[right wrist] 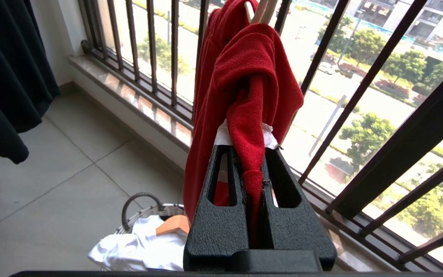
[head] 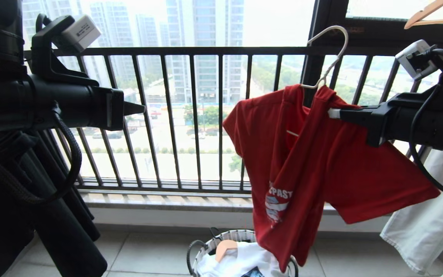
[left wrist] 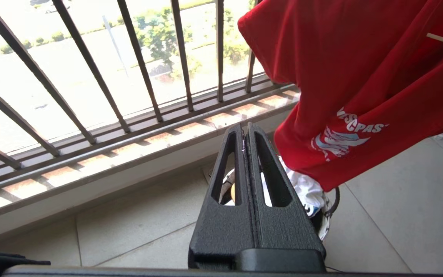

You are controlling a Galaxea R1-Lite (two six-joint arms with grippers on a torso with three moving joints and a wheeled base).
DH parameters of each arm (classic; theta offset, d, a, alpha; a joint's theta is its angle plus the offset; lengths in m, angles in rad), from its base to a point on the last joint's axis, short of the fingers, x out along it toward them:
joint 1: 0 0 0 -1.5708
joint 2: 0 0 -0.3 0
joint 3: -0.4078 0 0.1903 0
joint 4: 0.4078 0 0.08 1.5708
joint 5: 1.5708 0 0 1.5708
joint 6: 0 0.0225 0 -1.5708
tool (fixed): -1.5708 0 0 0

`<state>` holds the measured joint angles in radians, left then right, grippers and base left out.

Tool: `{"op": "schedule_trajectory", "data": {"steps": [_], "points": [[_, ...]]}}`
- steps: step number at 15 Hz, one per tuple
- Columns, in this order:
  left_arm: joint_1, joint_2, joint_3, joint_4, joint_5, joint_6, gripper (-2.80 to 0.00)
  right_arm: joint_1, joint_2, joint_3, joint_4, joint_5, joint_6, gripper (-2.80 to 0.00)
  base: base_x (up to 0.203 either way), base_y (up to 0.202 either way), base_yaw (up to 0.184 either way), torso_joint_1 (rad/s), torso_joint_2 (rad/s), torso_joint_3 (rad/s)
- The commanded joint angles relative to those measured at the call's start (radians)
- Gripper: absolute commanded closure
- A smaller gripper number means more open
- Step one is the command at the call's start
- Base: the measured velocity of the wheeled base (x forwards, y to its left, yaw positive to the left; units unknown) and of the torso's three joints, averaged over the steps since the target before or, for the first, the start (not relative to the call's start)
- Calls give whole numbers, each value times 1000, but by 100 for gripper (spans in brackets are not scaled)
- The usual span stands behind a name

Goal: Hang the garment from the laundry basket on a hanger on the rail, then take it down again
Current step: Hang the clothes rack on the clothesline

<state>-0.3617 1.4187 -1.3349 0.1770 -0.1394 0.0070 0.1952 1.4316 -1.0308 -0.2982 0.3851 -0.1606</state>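
**Red T-shirt held on its hanger by the right gripper, above the basket**

In the head view the right gripper point(head: 331, 113) comes in from the right side and is closed on the shoulder of the red T-shirt point(head: 321, 165), near the collar. The shirt sits on the thin white wire hanger point(head: 331, 54), whose hook stands free in front of the dark window railing point(head: 190, 115); in this view the hook rests on nothing that I can see. The shirt hangs folded and uneven, with one sleeve out to the right and the white lettering low on the front.

The right wrist view shows the grip more closely: the two fingers point(right wrist: 221, 215) are pressed together with a fold of red cloth between them. Whether the hanger wire is also inside the grip I cannot tell.

The left gripper point(head: 139, 109) is at the left, well apart from the shirt. Only the left wrist view shows that its fingers point(left wrist: 240, 169) lie flat against each other with nothing between them.

The laundry basket point(head: 206, 246) stands on the tiled floor under the shirt's lower edge. It holds white cloth and a wooden hanger point(right wrist: 173, 225), which is clearest in the right wrist view. That view also shows a dark garment point(right wrist: 6, 77) hanging at the side.
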Motion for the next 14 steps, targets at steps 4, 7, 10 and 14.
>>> {"op": "schedule_trajectory", "data": {"steps": [4,7,10,14], "points": [[10,-56,6,6,16,-1,0,-22,-164,87,5,-98,-3,0,0,0,0,178,-485,-306],[21,-57,5,6,49,1,0,-41,-198,102,21,-108,-5,0,0,0,0,202,-499,-303],[21,-60,5,7,49,1,0,-55,-252,102,77,-114,-10,0,0,0,0,212,-518,-304],[21,-73,5,7,49,0,0,-54,-283,115,83,-114,-24,0,0,0,0,237,-544,-314]]}}
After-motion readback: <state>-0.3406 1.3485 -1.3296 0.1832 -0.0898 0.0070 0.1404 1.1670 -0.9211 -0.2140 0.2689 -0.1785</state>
